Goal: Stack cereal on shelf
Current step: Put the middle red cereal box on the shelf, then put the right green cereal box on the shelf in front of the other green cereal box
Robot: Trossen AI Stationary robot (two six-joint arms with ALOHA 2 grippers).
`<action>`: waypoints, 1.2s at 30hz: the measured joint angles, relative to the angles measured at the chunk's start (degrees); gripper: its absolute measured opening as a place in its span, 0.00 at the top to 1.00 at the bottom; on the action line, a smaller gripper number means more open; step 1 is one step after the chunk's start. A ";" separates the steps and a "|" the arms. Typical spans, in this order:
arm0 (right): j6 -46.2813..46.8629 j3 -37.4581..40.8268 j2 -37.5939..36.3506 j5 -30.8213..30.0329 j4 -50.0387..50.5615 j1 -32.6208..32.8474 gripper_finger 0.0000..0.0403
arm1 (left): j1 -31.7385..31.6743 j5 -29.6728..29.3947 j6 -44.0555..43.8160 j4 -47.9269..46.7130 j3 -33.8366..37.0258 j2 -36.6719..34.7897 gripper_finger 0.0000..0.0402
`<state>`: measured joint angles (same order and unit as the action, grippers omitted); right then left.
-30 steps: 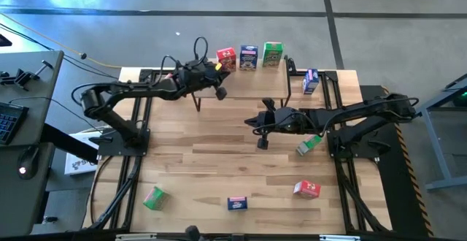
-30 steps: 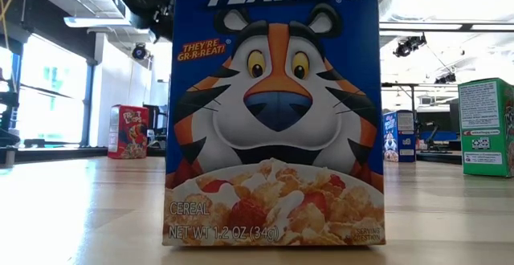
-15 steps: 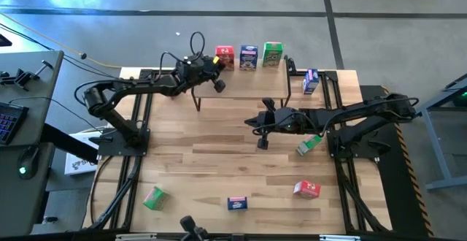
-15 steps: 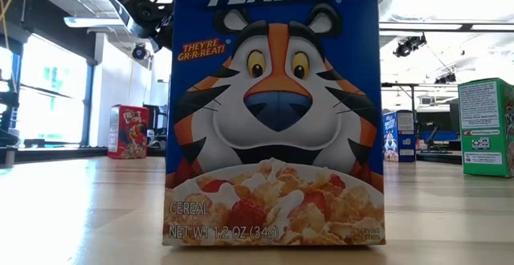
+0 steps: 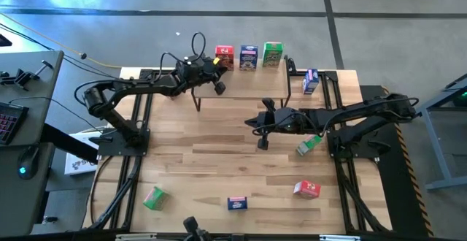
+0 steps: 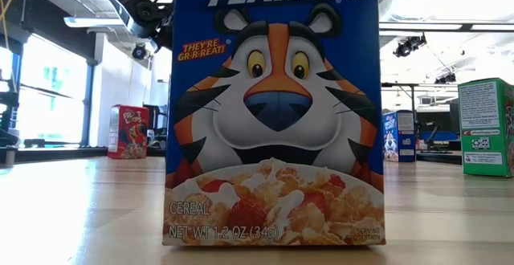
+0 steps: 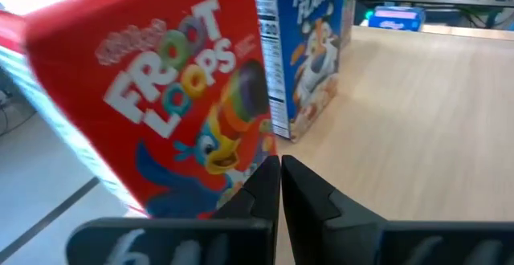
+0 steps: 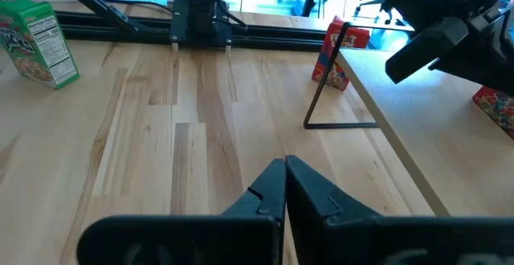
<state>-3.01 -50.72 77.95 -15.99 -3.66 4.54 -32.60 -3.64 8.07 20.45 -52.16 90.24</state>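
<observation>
The shelf stands at the table's far middle. A red cereal box, a blue one and a green one stand in a row along its far edge. My left gripper is shut over the shelf's left part, its fingertips right at the red box, with the blue box beyond. My right gripper hangs shut over the table just near of the shelf; nothing is between its fingers. My left gripper's shut fingertips come almost level at the lower front of the red box, which stands on the shelf top. I cannot tell whether they touch it.
Loose boxes lie about the table: blue right of the shelf, green by the right arm, red, blue and green toward the near edge. The near blue box fills the low view.
My left gripper, still shut, has gone a little toward the table's far edge and left. The red box on the shelf has shifted slightly toward the far edge and turned to stand square with the blue and green boxes.
</observation>
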 joint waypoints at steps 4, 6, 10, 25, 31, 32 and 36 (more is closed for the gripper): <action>0.00 0.00 0.00 0.00 0.00 -0.04 1.00 | -0.06 -0.09 -0.10 2.13 -0.02 0.54 0.98; -0.01 0.00 0.00 -0.01 0.00 -0.04 1.00 | -0.06 0.30 -0.45 3.11 -0.04 1.48 0.98; 0.00 0.00 0.00 0.02 0.00 -0.04 1.00 | -0.06 0.34 -1.05 5.89 -0.04 3.95 0.98; 0.00 0.00 0.00 0.00 0.00 -0.04 1.00 | -1.92 -1.07 -1.87 9.50 -0.04 6.03 0.98; -0.01 -1.33 0.00 -1.43 2.46 -0.45 1.00 | -0.63 2.97 -1.61 8.47 0.00 4.93 0.98; -0.02 -2.16 -0.01 -2.00 3.67 -0.84 1.00 | -0.04 4.03 -1.45 7.61 0.03 4.46 0.98; -0.02 -4.09 -0.07 -5.01 7.81 -4.96 1.00 | 3.08 5.44 -1.43 10.91 3.39 2.24 0.98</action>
<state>-3.03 -54.81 77.89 -21.00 4.14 -0.43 -29.52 1.80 6.63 31.36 -48.77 92.47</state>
